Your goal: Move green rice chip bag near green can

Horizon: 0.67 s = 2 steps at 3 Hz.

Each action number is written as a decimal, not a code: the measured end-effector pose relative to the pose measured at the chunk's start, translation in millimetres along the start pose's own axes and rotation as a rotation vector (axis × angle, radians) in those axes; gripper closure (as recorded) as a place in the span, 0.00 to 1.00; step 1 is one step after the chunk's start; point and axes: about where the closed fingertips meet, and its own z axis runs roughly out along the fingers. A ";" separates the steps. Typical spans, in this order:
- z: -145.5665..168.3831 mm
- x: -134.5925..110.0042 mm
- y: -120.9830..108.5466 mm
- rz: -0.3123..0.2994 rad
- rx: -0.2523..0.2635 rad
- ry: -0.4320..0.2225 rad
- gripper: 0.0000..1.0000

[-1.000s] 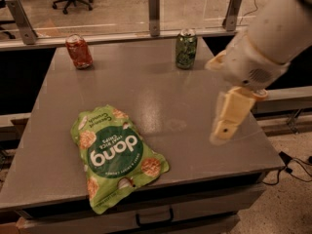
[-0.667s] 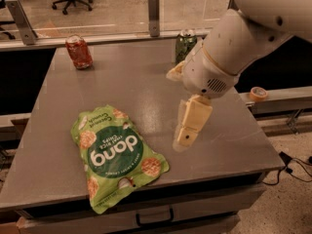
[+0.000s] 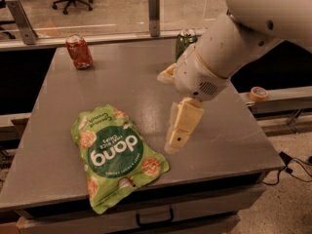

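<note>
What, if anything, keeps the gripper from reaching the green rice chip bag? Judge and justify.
Probably nothing; it looks reachable. The gripper hangs close beside the green rice chip bag, which lies flat on the table, only bare tabletop between them. The green can and red can stand far back.

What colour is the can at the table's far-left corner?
The can is red-orange, shown in the camera view; the tool hangs beside the chip bag.

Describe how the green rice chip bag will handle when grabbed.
The green rice chip bag looks crinkly and flattish, so probably light and floppy, sagging if pinched at one edge. Its glossy film may slip. The gripper hovers beside it, above the table.
</note>
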 end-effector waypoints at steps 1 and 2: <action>26.0 -30.9 -0.3 -0.052 -0.039 -0.083 0.00; 53.7 -63.3 -2.2 -0.094 -0.083 -0.156 0.00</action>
